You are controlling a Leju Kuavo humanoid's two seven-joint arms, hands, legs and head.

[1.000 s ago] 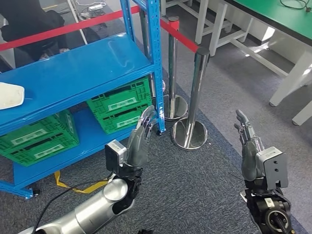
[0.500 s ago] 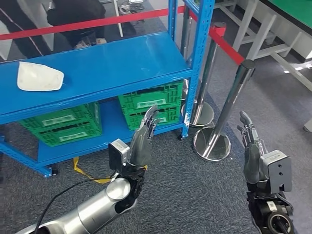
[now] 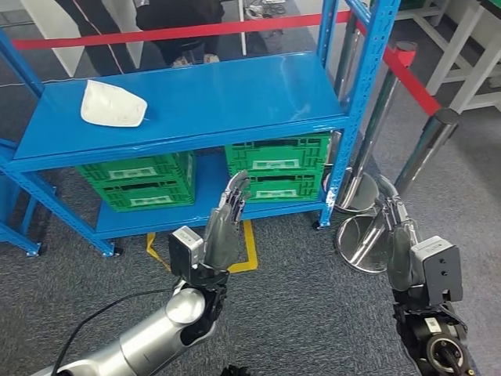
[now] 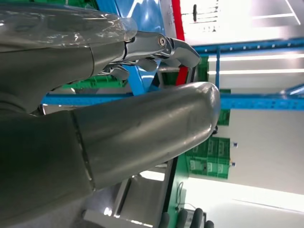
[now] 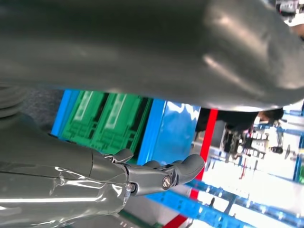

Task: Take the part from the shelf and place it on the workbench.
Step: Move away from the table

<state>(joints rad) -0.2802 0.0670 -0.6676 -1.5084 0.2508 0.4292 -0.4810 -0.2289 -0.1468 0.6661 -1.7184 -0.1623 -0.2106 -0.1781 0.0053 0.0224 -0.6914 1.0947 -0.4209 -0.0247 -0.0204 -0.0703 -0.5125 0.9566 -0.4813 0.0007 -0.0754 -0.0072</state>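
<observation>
A white, flat, rounded part (image 3: 113, 104) lies on the left half of the blue shelf (image 3: 236, 102), on its upper board. My left hand (image 3: 225, 223) is raised in front of the shelf's lower level, fingers straight and apart, holding nothing. My right hand (image 3: 397, 235) is raised at the right, near the chrome posts, fingers also extended and empty. Both hands stay well short of the part. In the left wrist view the thumb (image 4: 143, 128) and fingers (image 4: 157, 47) stand apart; the right wrist view shows the same with its fingers (image 5: 157, 173).
Two stacks of green crates (image 3: 142, 180) (image 3: 278, 168) sit on the shelf's lower board. Chrome stanchions (image 3: 369, 235) with a red belt (image 3: 177, 33) stand right of and behind the shelf. A person in dark clothes (image 3: 177, 16) is behind it. Grey carpet with yellow tape (image 3: 248, 254) lies below.
The whole view has swung left, so the camera turned: the shelf and the white part now sit more centrally. Both hands keep the same raised, open pose.
</observation>
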